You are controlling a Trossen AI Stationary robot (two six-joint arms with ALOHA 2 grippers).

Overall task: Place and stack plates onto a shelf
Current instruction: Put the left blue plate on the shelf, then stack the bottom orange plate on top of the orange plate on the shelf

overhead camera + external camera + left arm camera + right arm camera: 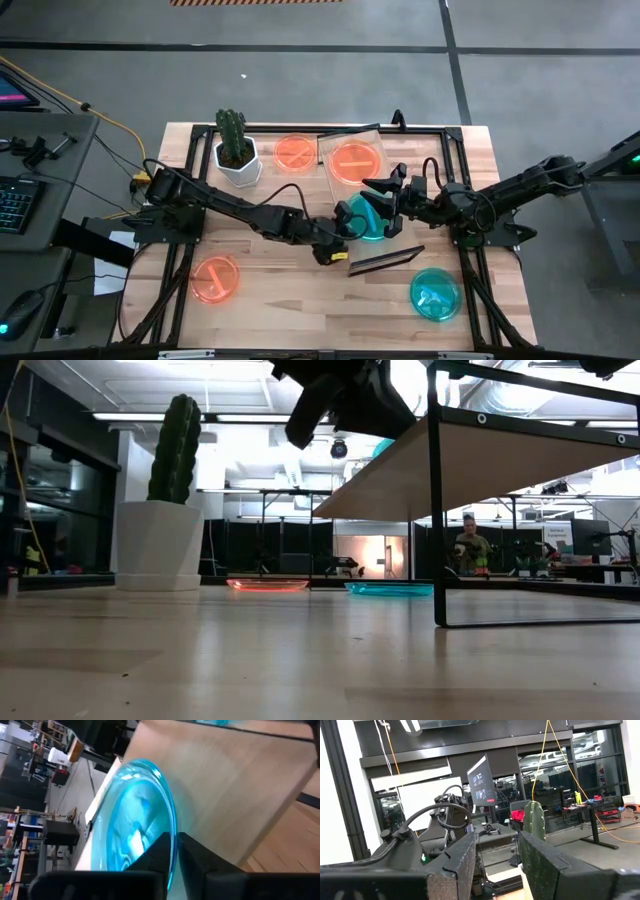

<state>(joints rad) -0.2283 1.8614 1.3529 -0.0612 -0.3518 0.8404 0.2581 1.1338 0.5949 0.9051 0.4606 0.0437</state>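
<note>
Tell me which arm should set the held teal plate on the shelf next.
Left. Its end effector is already shut on the teal plate, right beside the shelf. The right end effector is open and holds nothing.

The two grippers, left and right, crowd each other beside the shelf. An orange plate fills much of the shelf top. The cactus pot blocks the bench's far left; its near middle lies open.
</note>
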